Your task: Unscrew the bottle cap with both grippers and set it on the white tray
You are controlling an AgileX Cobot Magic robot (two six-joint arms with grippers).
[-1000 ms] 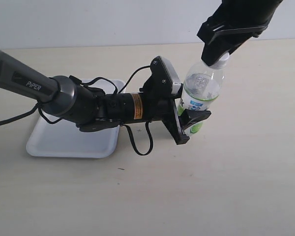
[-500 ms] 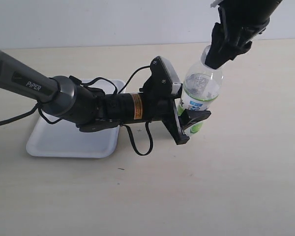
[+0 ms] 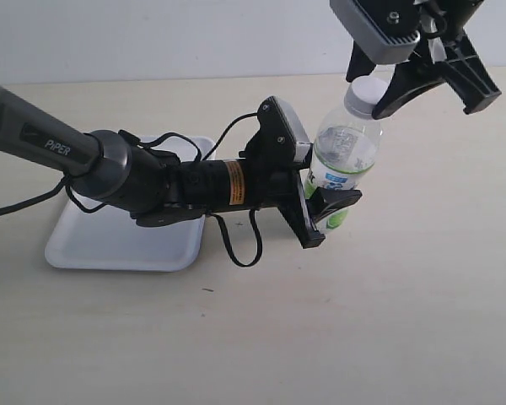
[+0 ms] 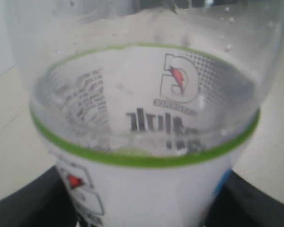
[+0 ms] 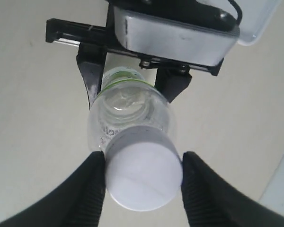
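Clamps Gatorade bottle (image 3: 346,152) by its label, centre frame, in left claw (image 3: 327,215) so it cannot spin. Pinches bottle cap (image 3: 369,88), upper right, in right claw (image 5: 142,163) for unscrewing toward white tray (image 3: 110,245) at left.

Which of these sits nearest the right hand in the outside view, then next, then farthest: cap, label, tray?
1. Cap: at the top of the bottle, between the fingers of the right hand.
2. Label: lower on the bottle, held by the left hand.
3. Tray: farthest, flat on the table at left.
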